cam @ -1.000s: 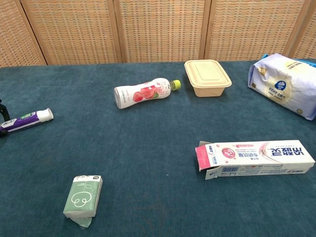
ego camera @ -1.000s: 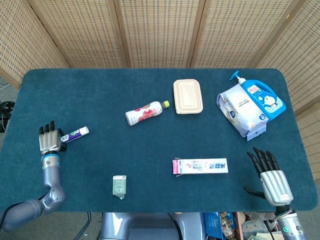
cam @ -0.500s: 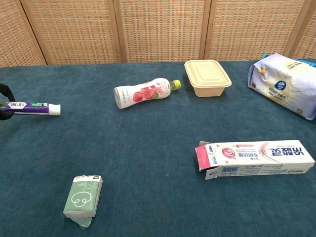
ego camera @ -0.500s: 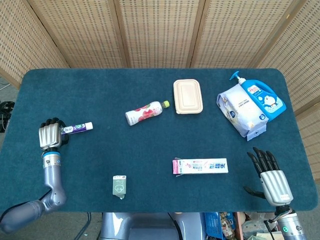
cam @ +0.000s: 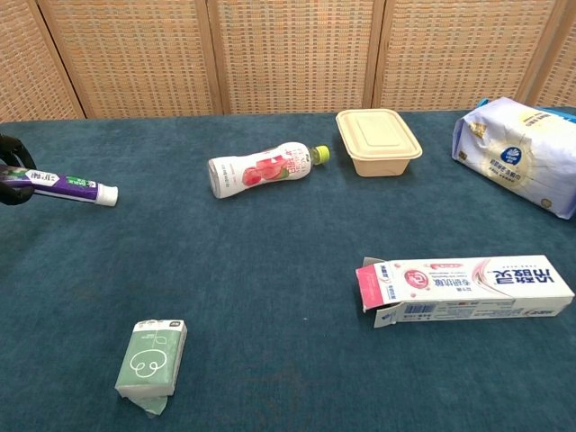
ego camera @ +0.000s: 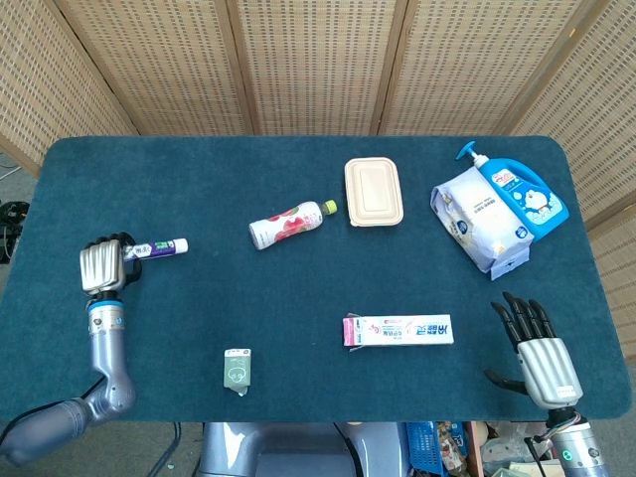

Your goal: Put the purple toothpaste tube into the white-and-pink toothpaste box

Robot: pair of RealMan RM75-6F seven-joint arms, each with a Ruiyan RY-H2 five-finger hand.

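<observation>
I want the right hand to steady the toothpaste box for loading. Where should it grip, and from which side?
Grip the toothpaste box near its closed end, toward the right hand, coming from above across its narrow width. It lies flat and lengthwise, and its open flaps face left toward the tube held by the left hand, so that end should probably stay free.

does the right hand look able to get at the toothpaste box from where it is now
Probably yes: the right hand hovers open beside the toothpaste box, with only bare table between them and nothing in the way.
</observation>
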